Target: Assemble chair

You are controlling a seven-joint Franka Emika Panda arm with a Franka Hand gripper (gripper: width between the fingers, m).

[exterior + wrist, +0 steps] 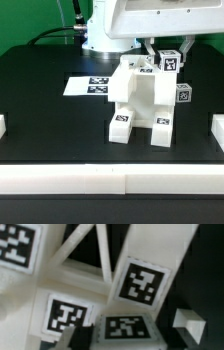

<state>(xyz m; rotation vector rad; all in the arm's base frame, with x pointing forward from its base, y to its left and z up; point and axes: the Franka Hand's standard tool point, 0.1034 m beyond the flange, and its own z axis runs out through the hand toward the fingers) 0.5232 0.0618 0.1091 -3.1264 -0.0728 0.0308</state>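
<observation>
The chair [140, 100] stands in the middle of the black table as a blocky white structure with several tag stickers. My gripper [168, 52] hangs over its upper end on the exterior view's right, around a tagged top piece [170, 63]. In the wrist view my gripper [125, 337] has dark fingers [88, 337] close on either side of that tagged piece [126, 327]. The jaws look shut on it. Other tagged faces of the chair [138, 283] and a slanted white bar [82, 246] fill the wrist view.
The marker board [92, 86] lies flat behind the chair towards the exterior view's left. White rails border the table at the front [110, 180], left [3, 125] and right [215, 130]. The robot base [105, 35] stands at the back.
</observation>
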